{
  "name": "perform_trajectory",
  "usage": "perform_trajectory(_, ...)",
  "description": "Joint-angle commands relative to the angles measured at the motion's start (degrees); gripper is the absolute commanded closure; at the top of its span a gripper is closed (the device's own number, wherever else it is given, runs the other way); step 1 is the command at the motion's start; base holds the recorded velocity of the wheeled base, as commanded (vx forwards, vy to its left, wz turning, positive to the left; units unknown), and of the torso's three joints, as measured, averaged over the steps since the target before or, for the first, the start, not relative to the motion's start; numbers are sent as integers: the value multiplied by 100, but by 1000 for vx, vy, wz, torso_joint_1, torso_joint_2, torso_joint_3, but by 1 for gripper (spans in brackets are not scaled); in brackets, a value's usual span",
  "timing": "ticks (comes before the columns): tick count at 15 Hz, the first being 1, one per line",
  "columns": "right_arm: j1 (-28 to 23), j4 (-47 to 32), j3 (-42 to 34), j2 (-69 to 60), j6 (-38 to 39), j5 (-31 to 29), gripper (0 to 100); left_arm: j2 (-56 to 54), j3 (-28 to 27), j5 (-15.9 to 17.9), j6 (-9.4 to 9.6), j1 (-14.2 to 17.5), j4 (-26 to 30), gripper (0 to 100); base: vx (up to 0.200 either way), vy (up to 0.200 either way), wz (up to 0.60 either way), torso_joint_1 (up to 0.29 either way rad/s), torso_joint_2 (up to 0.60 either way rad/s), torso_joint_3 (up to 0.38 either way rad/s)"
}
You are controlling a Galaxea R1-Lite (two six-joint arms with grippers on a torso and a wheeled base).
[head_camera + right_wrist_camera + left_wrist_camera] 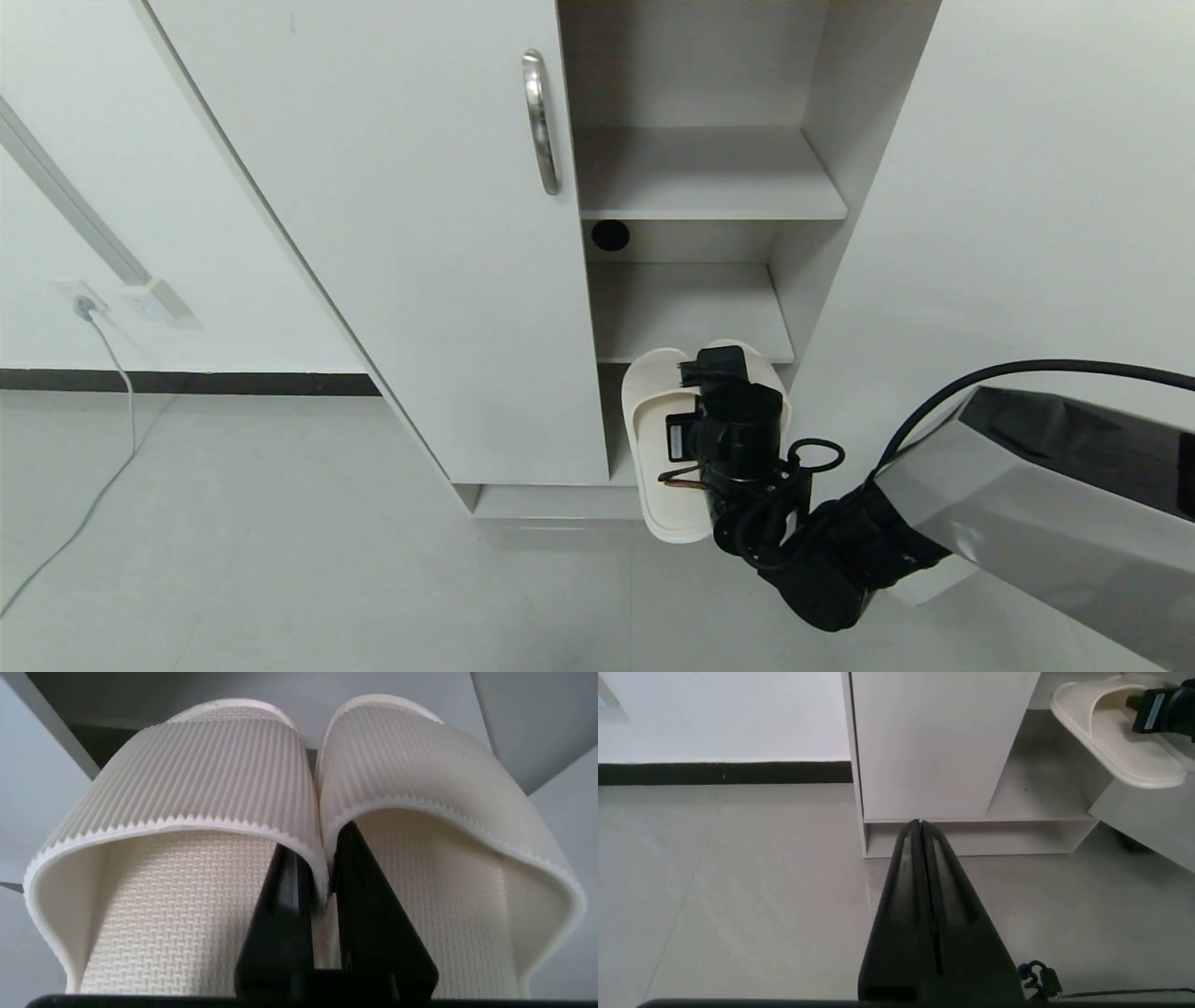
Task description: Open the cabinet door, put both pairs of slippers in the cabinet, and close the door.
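Open cabinet (700, 177); slippers (649, 439) toe-first toward it

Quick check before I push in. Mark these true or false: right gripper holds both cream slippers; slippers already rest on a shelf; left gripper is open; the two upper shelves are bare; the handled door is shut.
1. The right gripper holds the pair of cream slippers: true.
2. The slippers rest on a shelf: false. They hang in the gripper at the cabinet's lower opening.
3. The left gripper is open: false. It is shut and empty, over the floor.
4. The two upper shelves are bare: true.
5. The handled door is shut: true.
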State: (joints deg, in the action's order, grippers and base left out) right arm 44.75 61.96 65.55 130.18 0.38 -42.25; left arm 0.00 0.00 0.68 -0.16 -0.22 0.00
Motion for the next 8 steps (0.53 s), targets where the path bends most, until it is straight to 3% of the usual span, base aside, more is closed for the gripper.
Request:
perform_trajectory(1, -2, 17, -16, 33, 6, -2, 100, 9, 0, 2, -2, -4, 0, 100, 0, 0, 0, 0, 0, 0)
perform_trajectory(3, -2, 61, -25, 33, 6, -2, 100, 9, 0, 2, -2, -4, 0, 100, 0, 0, 0, 0, 0, 0)
perform_trajectory(8, -10, 61, -33, 69, -20, -11, 100, 9, 0, 2, 7, 4, 0, 100, 200, 0, 0, -1, 2, 2)
